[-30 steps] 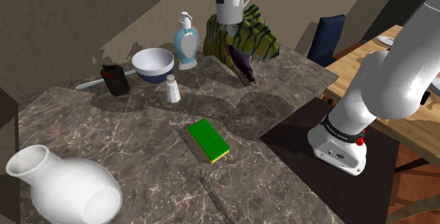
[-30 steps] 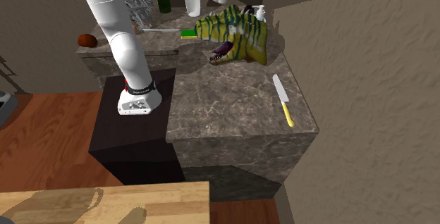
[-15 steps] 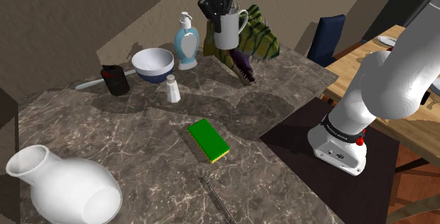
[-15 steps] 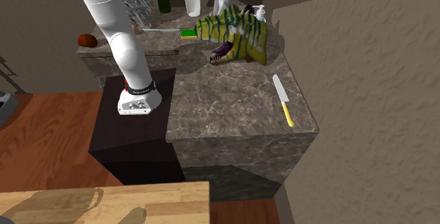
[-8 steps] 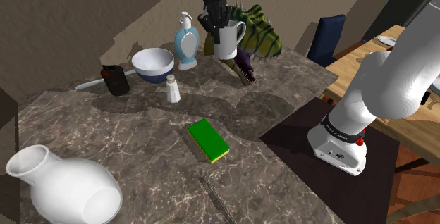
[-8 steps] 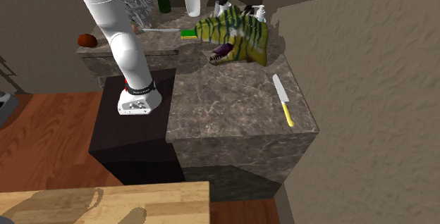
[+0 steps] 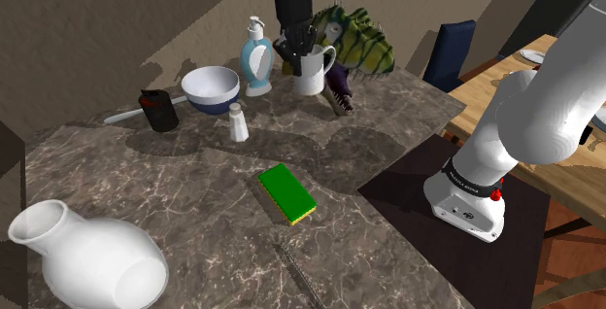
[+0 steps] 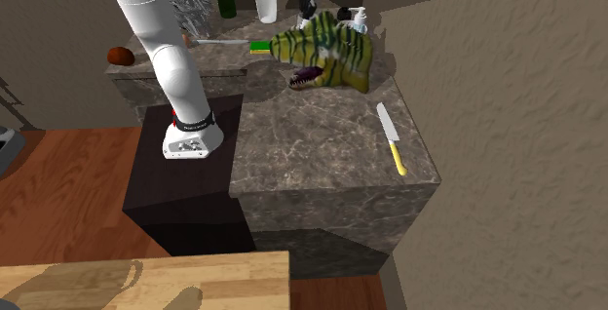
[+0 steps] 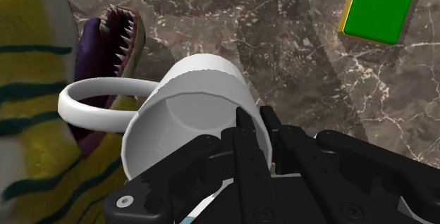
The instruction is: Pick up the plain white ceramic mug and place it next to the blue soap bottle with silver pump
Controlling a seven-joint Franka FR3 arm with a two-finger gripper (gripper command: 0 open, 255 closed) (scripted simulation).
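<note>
Plain white mug [image 9: 189,92], smooth and cylindrical.

Mug [image 7: 310,76] is between soap bottle [image 7: 256,61] and dinosaur head [image 7: 362,50], held in the gripper.

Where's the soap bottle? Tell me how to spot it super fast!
Find the dark marble counter and look along its far edge, by the wall. Between the blue bowl and the white mug in the gripper stands the soap bottle. It is the only tall pale-blue thing with a pump on top.
</note>
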